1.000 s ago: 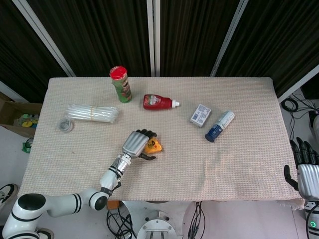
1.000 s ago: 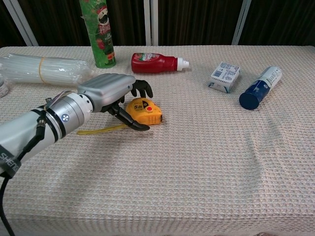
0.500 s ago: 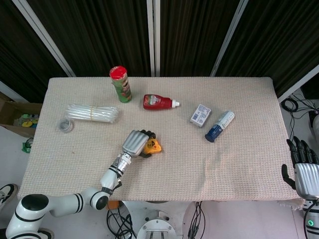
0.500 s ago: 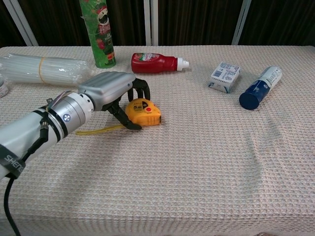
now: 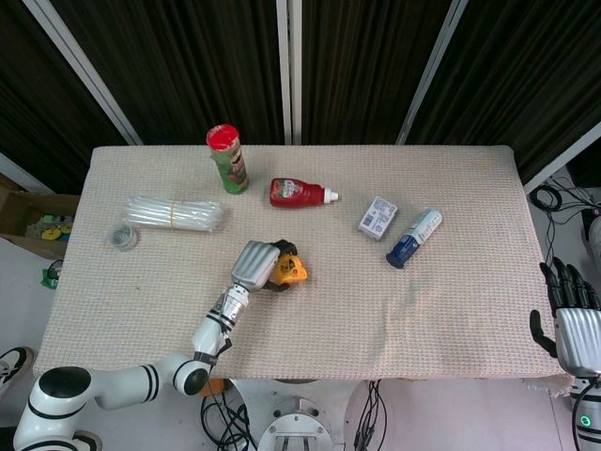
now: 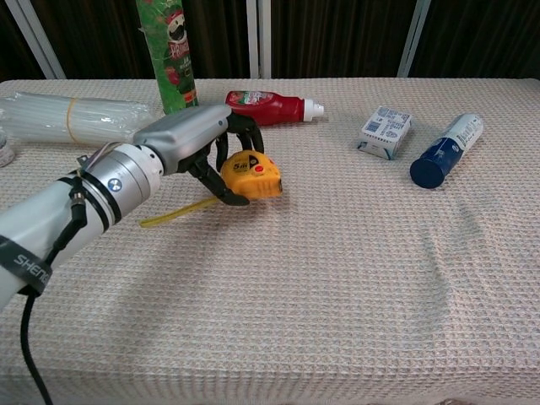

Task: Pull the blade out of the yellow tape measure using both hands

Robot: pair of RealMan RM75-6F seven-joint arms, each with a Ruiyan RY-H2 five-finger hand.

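Just left of the counter's middle, the left hand (image 6: 196, 143) has its dark fingers (image 6: 240, 132) curled over the top of the yellow tape measure (image 6: 253, 174) and its thumb hooked under the near side, so the case is gripped and looks tilted up off the cloth. In the head view the same hand (image 5: 257, 265) covers only the left edge of the case, with most of it showing past the fingers. A short length of yellow blade (image 6: 173, 212) trails from the case toward the near left, lying on the cloth beneath the forearm.

The right hand (image 5: 573, 315) hangs off the counter's right edge, well apart from the tape measure, fingers apart and upright, holding nothing; the chest view does not show it.

Behind the left hand lie a red sauce bottle (image 6: 268, 107) on its side and a green snack can (image 6: 168, 55) standing upright. To the far left rests a bundle of clear tubes (image 6: 67, 120). To the right are a small white box (image 6: 386, 132) and a blue-and-white bottle (image 6: 445, 149) lying on its side. The counter (image 6: 354, 287) is covered in a beige woven cloth.
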